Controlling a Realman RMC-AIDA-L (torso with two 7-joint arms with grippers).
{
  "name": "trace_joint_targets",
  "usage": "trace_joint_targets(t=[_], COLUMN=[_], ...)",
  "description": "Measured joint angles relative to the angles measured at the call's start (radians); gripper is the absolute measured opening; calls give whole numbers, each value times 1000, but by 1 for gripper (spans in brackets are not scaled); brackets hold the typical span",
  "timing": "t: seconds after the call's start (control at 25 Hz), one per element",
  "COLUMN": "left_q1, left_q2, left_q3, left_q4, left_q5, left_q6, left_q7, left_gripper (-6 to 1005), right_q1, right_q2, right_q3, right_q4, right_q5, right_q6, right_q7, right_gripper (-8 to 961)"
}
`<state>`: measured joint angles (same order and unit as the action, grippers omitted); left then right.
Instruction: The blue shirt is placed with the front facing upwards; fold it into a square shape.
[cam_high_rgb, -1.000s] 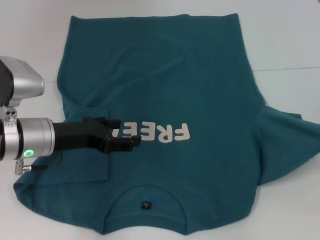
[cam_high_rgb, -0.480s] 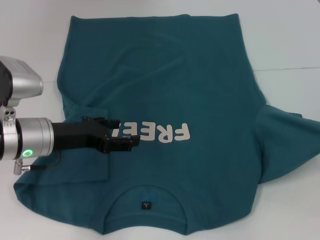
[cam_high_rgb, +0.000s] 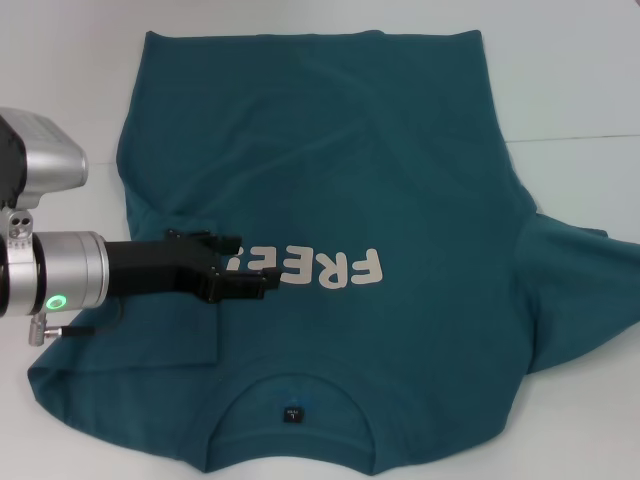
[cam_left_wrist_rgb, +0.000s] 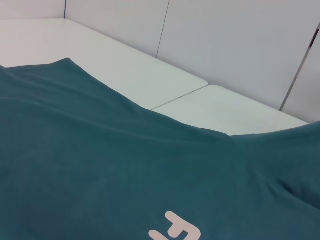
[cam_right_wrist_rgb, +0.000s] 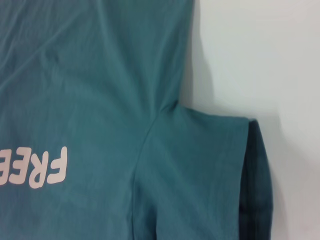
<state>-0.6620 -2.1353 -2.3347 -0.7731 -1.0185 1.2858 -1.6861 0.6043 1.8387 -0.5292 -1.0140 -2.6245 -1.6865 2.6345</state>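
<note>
The blue shirt (cam_high_rgb: 380, 170) lies face up on the white table, its collar and small dark tag (cam_high_rgb: 291, 411) nearest me and its hem at the far side. White "FREE!" lettering (cam_high_rgb: 330, 267) crosses the chest. On my left the sleeve (cam_high_rgb: 150, 330) is folded in over the body. My left gripper (cam_high_rgb: 247, 262) hovers open over the left end of the lettering with nothing between its fingers. On my right the other sleeve (cam_high_rgb: 575, 290) spreads outward; the right wrist view looks down on this sleeve (cam_right_wrist_rgb: 200, 170). The right gripper is out of view.
Bare white table (cam_high_rgb: 580, 80) surrounds the shirt at the far left, far right and right, with a seam (cam_high_rgb: 570, 138) running across it. The left wrist view shows shirt cloth (cam_left_wrist_rgb: 100, 165), table beyond, and pale wall panels (cam_left_wrist_rgb: 225, 40) behind.
My left gripper has stayed still over the lettering. The shirt lies almost as before.
</note>
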Motion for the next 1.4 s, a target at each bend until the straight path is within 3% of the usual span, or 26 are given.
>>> trace_joint_targets(t=[0.64, 1.16, 1.4], left_q1=[-5, -6, -8], left_q2=[3, 3, 3], left_q3=[0, 0, 0], left_q4=[1, 3, 3], left_q5=[10, 11, 11], left_q6=[0, -1, 0], left_q7=[-1, -1, -1], left_gripper=[847, 847, 847], right_q1=[28, 87, 165], right_q2=[0, 12, 35], right_q3=[8, 7, 1], right_q4=[2, -8, -3], right_q5=[-35, 51, 112], right_q6=[88, 12, 5], right_q7=[-11, -25, -16], right_gripper=[6, 7, 7])
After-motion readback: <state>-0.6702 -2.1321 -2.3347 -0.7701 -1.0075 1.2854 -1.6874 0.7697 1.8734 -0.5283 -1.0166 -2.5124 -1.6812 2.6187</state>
